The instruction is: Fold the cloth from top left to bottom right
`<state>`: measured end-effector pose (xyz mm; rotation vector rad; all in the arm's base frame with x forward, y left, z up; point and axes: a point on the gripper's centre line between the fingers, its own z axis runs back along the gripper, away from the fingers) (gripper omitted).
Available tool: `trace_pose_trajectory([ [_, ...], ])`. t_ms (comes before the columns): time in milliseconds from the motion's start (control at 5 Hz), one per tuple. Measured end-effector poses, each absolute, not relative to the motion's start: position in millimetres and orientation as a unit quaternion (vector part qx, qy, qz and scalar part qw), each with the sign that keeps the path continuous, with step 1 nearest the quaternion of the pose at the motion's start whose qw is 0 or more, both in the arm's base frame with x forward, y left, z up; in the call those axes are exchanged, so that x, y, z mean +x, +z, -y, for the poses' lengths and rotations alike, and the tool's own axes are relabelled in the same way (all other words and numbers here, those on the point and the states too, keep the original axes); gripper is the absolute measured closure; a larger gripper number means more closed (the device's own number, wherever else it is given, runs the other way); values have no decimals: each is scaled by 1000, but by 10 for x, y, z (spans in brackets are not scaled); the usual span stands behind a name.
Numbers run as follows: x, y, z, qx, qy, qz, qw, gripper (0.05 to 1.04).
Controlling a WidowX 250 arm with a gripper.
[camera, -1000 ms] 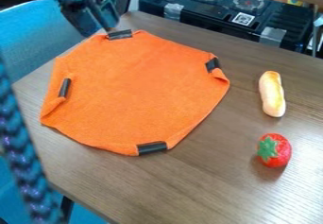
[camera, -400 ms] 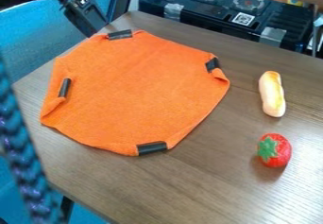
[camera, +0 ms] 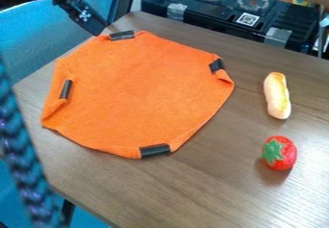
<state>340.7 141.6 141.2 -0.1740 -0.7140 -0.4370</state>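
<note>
Cloth (camera: 138, 97): orange, spread on wooden table (camera: 212, 188), dark strips (camera: 155, 150) at four places along its edge. Gripper (camera: 97, 31): upper left, tip close by cloth's top-left edge; contact unconfirmed. Claw apart or together: cannot tell. Toy bread (camera: 277, 96): on table, right of cloth. Toy strawberry (camera: 286, 156): on table, nearer camera than bread. Black toy stove (camera: 215, 8): beyond table's far edge
</note>
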Motion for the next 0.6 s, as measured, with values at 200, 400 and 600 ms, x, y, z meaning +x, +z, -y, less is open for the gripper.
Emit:
trace_pose_trajectory([
  [200,3564,1373,-1455,-16,-197,352,915,83],
  [400,3708,1293,-1541,22,-179,347,920,83],
  [600,3949,1177,-1666,54,-165,327,929,83],
])
